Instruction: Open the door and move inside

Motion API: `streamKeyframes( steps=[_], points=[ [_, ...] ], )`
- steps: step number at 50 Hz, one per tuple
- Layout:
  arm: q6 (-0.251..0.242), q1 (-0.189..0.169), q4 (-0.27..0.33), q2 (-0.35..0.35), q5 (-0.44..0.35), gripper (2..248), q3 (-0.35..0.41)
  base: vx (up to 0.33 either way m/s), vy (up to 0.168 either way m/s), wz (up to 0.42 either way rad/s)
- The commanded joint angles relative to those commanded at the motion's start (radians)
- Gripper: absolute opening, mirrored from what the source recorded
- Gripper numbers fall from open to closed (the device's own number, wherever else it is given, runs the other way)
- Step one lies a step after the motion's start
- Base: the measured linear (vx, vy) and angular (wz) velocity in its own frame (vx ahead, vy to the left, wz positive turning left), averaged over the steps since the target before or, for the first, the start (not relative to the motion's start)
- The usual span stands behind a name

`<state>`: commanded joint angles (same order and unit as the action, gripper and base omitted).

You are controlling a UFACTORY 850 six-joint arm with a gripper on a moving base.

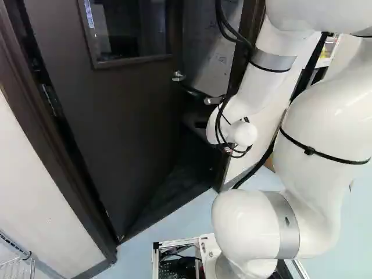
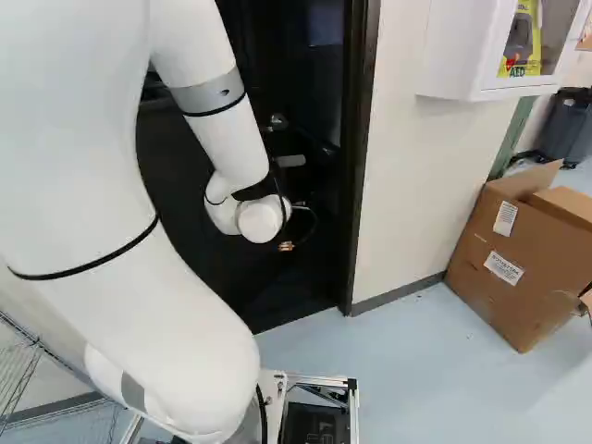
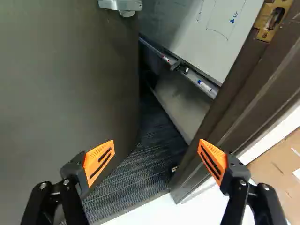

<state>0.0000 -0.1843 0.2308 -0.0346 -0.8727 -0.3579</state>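
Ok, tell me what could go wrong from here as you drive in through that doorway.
The door is only partly open, so the base or arm could strike it or the frame on the way in. The open gripper spreads wide, and a finger might catch on either. The loose black cables looping around the arm could snag on the door handle or the frame.
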Motion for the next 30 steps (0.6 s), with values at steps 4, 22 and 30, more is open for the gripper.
streamKeyframes(
  steps=[4, 22, 30],
  points=[
    [0.0, 0.0, 0.0, 0.0, 0.0, 247, 0.0, 0.058, 0.07, -0.014],
    [0.0, 0.0, 0.0, 0.0, 0.0, 247, 0.0, 0.066, 0.078, -0.013],
    [0.0, 0.0, 0.0, 0.0, 0.0, 247, 0.0, 0.07, 0.085, -0.013]
  ],
)
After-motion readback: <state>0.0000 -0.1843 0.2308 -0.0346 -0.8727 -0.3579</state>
